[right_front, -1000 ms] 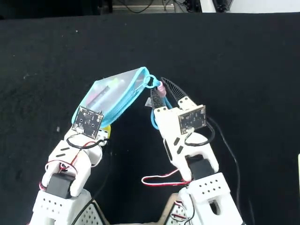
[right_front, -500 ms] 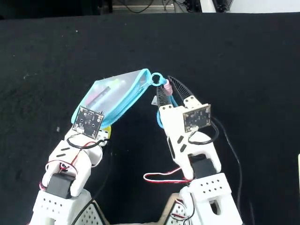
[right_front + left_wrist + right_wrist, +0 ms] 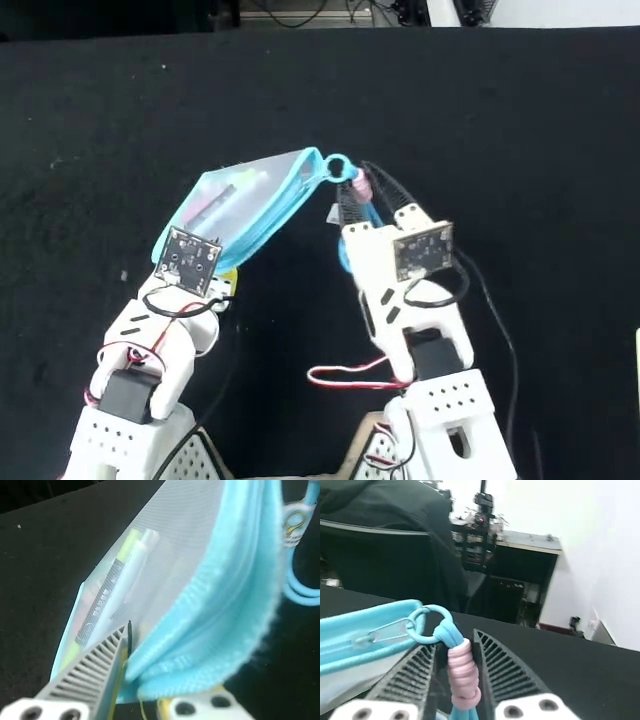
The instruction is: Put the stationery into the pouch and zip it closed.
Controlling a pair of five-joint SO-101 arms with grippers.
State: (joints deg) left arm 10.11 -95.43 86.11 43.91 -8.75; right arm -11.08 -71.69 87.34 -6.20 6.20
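Blue pouch [image 3: 250, 200] slants far-right, left claw [image 3: 150, 675] clamped on its corner, right claw [image 3: 454, 642] on its cord [image 3: 446, 631].

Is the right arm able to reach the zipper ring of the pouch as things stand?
Probably yes: the right end effector is shut on the cord looped through the ring of the pouch, and nothing stands between them.

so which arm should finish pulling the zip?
Right. The right gripper pinches the beaded pull cord tied to the zip ring; the left gripper clamps the pouch's far end, likely better as the anchor.
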